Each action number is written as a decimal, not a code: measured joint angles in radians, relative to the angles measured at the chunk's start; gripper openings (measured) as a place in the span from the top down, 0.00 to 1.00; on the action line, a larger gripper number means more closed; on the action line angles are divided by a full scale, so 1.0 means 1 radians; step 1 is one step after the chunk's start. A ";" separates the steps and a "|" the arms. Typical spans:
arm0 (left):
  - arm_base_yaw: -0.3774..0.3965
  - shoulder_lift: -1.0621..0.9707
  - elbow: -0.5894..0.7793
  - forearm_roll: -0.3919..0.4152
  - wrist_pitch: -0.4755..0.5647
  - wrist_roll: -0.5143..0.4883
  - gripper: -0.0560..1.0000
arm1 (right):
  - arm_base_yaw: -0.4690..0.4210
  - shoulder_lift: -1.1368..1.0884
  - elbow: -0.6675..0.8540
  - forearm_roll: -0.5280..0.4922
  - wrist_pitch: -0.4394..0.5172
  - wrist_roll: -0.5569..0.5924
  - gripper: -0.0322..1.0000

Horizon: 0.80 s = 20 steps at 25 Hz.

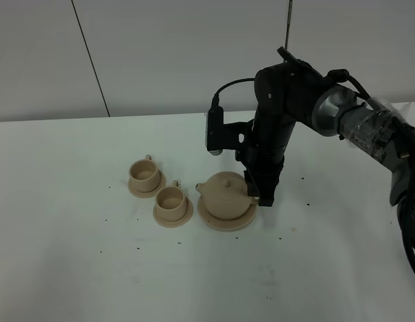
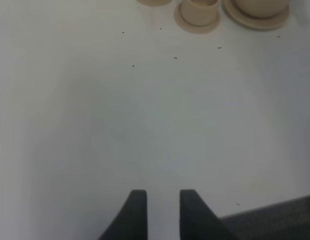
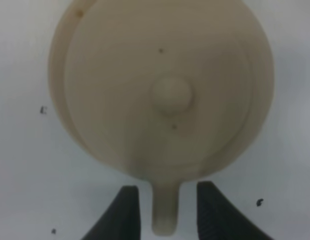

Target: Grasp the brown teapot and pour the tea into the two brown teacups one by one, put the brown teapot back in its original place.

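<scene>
The brown teapot (image 1: 225, 190) stands on its large saucer (image 1: 224, 222), spout to the left. The two brown teacups (image 1: 145, 174) (image 1: 171, 200) sit on small saucers left of it. My right gripper (image 1: 258, 196) is down at the teapot's right side. In the right wrist view the teapot (image 3: 160, 85) shows from above, and the gripper (image 3: 166, 212) is open with a finger on each side of the handle (image 3: 165, 212), not touching it. My left gripper (image 2: 159, 212) is empty over bare table, jaws a little apart. It is out of the high view.
Small dark specks (image 1: 137, 249) lie scattered on the white table (image 1: 73, 201). In the left wrist view one cup (image 2: 199, 10) and the teapot's saucer (image 2: 260, 21) show far off, and the table's edge (image 2: 275, 212) is close by. A grey wall (image 1: 160, 54) stands behind.
</scene>
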 joint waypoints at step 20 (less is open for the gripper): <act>0.000 0.000 0.000 0.000 0.000 0.000 0.73 | -0.001 0.016 0.000 0.001 0.006 0.000 0.72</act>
